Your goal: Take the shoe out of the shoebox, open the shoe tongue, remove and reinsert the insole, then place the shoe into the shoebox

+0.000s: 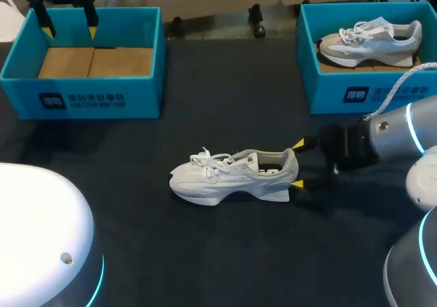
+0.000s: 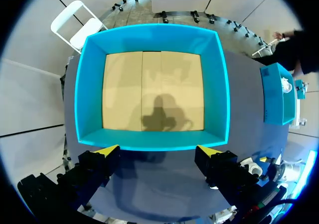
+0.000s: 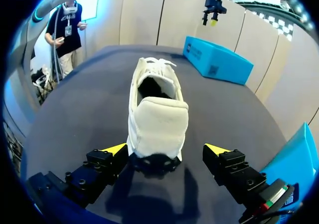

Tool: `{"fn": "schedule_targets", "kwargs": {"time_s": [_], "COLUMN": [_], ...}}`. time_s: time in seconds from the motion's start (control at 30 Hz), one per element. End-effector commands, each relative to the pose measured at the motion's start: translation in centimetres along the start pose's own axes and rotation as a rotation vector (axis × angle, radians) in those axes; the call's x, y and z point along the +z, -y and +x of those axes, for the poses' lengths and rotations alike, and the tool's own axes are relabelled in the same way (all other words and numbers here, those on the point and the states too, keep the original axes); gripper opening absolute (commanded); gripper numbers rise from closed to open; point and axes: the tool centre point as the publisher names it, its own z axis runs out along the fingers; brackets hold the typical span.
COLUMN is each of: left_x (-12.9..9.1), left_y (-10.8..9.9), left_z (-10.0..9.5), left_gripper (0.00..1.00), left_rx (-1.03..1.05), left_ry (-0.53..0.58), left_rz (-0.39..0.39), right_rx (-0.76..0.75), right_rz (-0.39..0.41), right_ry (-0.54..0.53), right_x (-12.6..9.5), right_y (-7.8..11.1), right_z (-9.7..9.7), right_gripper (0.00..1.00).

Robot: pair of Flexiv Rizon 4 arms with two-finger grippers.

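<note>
A white sneaker (image 1: 232,177) lies on its sole in the middle of the dark table, toe to the left. My right gripper (image 1: 298,164) is at its heel, open, one yellow tip on each side. In the right wrist view the heel of the sneaker (image 3: 157,114) sits between the spread fingers of the gripper (image 3: 167,152), and the far fingertip (image 3: 217,149) stands clear of it. My left gripper (image 1: 68,22) hangs open above the back left blue shoebox (image 1: 82,92). In the left wrist view that gripper (image 2: 158,152) looks down into the shoebox (image 2: 89,94), which shows only its cardboard floor.
A second blue shoebox (image 1: 321,82) at the back right holds another pale sneaker (image 1: 372,37). The right wrist view shows the left shoebox (image 3: 217,62) beyond the sneaker's toe, with my left gripper (image 3: 213,10) above it. Dark table surface surrounds the sneaker.
</note>
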Motion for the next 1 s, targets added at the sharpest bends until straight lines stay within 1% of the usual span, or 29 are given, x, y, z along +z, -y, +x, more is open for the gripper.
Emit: {"fn": "schedule_targets", "kwargs": {"time_s": [0.03,0.13,0.43,0.8,1.0], "left_x": [0.0,0.0,0.0,0.0,0.0], "left_y": [-0.1,-0.1,-0.1,-0.1,-0.1], "left_z": [0.0,0.0,0.0,0.0,0.0], "left_gripper": [1.00,1.00,1.00,1.00,1.00], "left_rx": [0.000,0.000,0.000,0.000,0.000], "left_ry": [0.000,0.000,0.000,0.000,0.000], "left_rz": [0.002,0.002,0.002,0.002,0.002], "right_rx": [-0.004,-0.003,-0.002,0.020,0.028], "right_rz": [-0.007,-0.017,-0.039,-0.056,-0.060], "right_ry": [0.001,-0.005,-0.012,-0.026,-0.031], "right_x": [1.1,1.6,2.9,4.5,4.8], "right_y": [-0.3,-0.7,-1.1,-0.7,-0.3], "right_z": [0.1,0.3,0.6,1.2,1.3], "right_gripper": [1.00,1.00,1.00,1.00,1.00]}}
